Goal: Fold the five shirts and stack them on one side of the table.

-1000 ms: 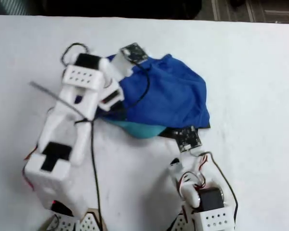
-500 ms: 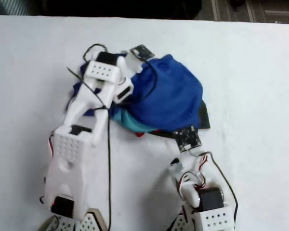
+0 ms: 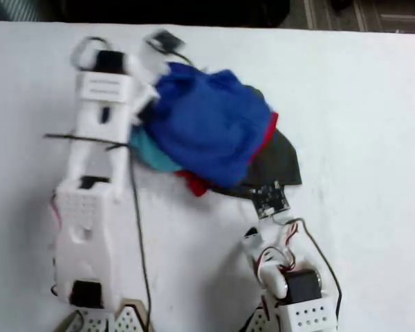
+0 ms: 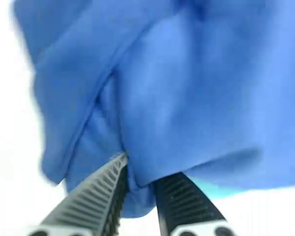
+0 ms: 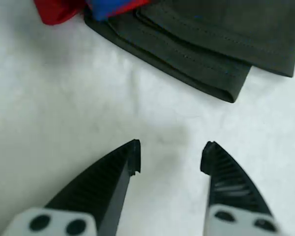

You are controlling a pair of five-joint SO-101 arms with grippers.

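Heap of shirts sits upper centre of the high view, on the white table (image 3: 360, 104).

- Crumpled royal-blue cotton shirt (image 3: 207, 124) lies on top and covers most of the heap.
- Turquoise shirt (image 3: 149, 153) shows from under its lower-left edge.
- Bright red shirt (image 3: 194, 183) shows at the lower edge, and again as a thin strip along the blue one's right side.
- Flat-folded dark charcoal shirt (image 3: 277, 162) lies at the bottom, sticking out to the lower right with its hemmed edge on the table.

Left arm runs up the left side of the high view, with its wrist at the heap's upper-left edge. Left gripper (image 4: 140, 174): ribbed fingers (image 4: 103, 189) drawn close together, pinching a fold of the blue shirt. A sliver of turquoise is visible beneath the cloth.

Right arm is at lower centre-right of the high view, pointing up toward the heap. Right gripper (image 5: 171, 150): black fingers spread apart with nothing between them, over bare table just short of the charcoal shirt's folded corner. No contact with the cloth. Red and blue edges are visible beyond that corner.
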